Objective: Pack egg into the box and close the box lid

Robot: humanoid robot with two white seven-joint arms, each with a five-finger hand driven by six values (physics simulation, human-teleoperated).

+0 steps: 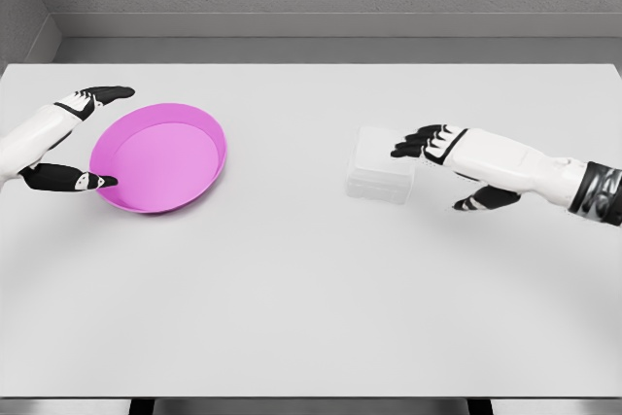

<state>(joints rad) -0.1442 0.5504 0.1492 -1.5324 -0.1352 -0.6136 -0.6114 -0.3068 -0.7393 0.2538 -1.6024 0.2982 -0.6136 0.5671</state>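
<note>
Head view shows a white table [311, 318] with a magenta bowl [160, 156] on its left side and a translucent white box [381, 164], lid down, right of centre. No egg can be made out. Reaching in from the left, the left hand [73, 138] brackets the bowl's left rim, its fingers [107, 93] spread above and thumb below, gripping nothing. Coming from the right, the right hand [449, 164] hovers at the box's right edge, fingers [416, 142] extended over the lid, thumb apart below, open and holding nothing.
</note>
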